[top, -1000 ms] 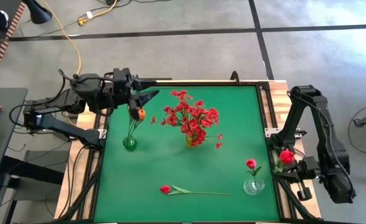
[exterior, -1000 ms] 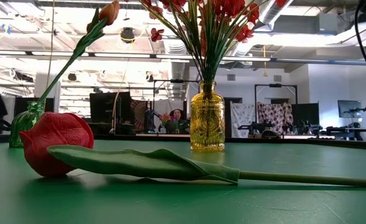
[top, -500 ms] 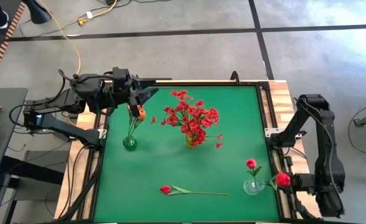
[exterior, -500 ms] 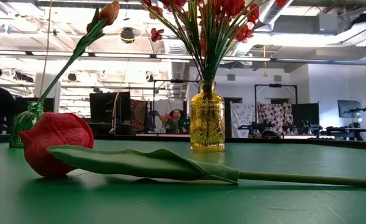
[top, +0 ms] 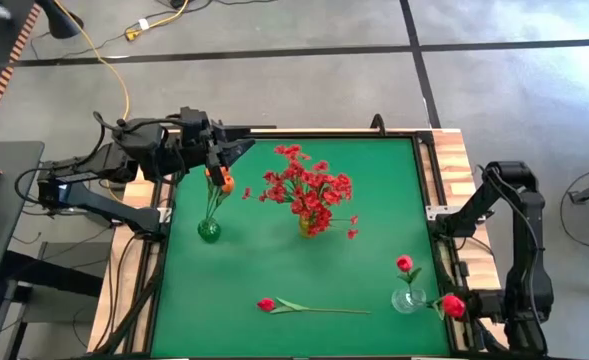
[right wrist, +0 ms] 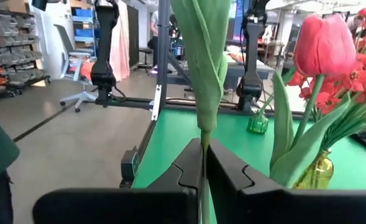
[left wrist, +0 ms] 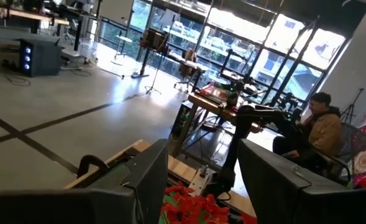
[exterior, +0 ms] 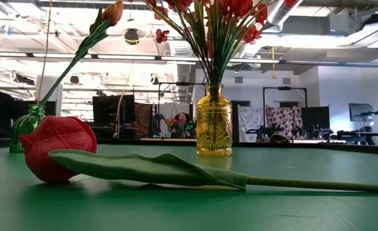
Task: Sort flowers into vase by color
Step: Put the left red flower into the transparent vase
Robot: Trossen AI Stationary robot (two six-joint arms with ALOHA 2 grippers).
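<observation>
Wide bare green mat (top: 274, 265) open across the middle of the table; wooden rim (top: 454, 170) exposed along the right edge, where the dark right arm (top: 519, 240) stands off the mat.

Right gripper (right wrist: 204, 163) well above the table at the near right corner, fingers closed on the thin green stem (right wrist: 204, 186) of a red-pink tulip-like bud (top: 454, 305); bud hanging just beside a small clear glass vase (top: 408, 298) that already carries another red-pink bud (top: 404, 263); broad green leaf (right wrist: 202, 56) rising straight up from between the fingers in the right wrist view.

Left gripper (top: 236, 152) at the far left corner, fingers about half open and holding nothing, poised just above an orange tulip (top: 226, 184) leaning out of a small green glass vase (top: 209, 230).

Amber yellow glass bottle-vase (exterior: 214, 125) near the table's centre, packed with a bunch of small red blossoms (top: 306, 188) fanning out well past its mouth.

One red-pink bud (exterior: 57, 149) lying flat on the mat toward the near edge, its long stem (top: 324, 310) and folded leaf (exterior: 150, 168) pointing toward the clear vase, well apart from it.

Grey concrete floor crossed by dark lines around the table; yellow cable (top: 109, 55) trailing at the far left; workshop with monitors, benches and seated people (left wrist: 322, 127) beyond.
</observation>
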